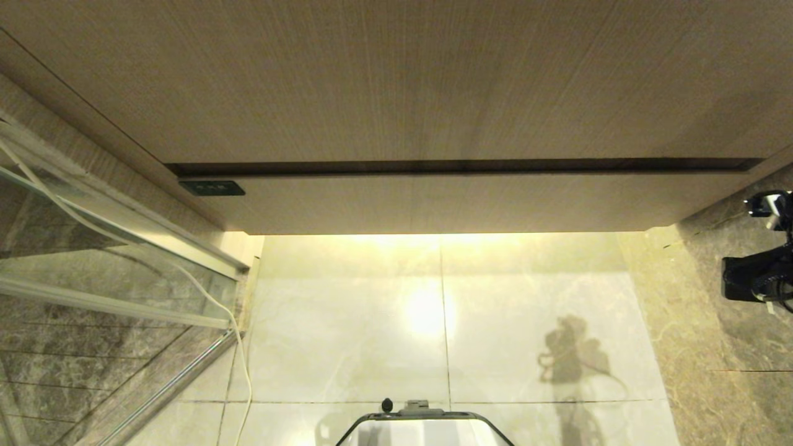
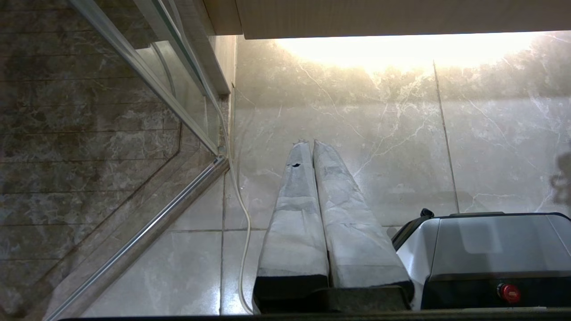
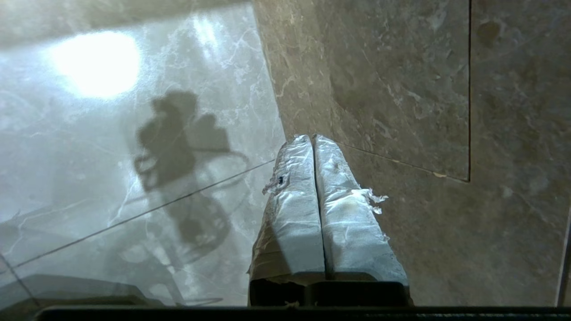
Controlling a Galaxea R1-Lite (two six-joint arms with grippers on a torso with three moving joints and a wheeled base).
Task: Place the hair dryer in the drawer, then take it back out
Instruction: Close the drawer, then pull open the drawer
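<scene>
Drawer [image 1: 433, 204] sits closed under the vanity; no hair dryer in sight. Right gripper [image 3: 312, 139], fingers pressed together and empty, hangs over the floor tiles; left gripper [image 2: 311, 143] parked, also pinched closed

No legible txt, labels, brands, nos. or signs in any view; nothing readable on surfaces.

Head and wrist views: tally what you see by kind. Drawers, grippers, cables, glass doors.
drawer: 1
grippers: 2, left gripper and right gripper
cable: 1
glass door: 1
Total: 5
</scene>
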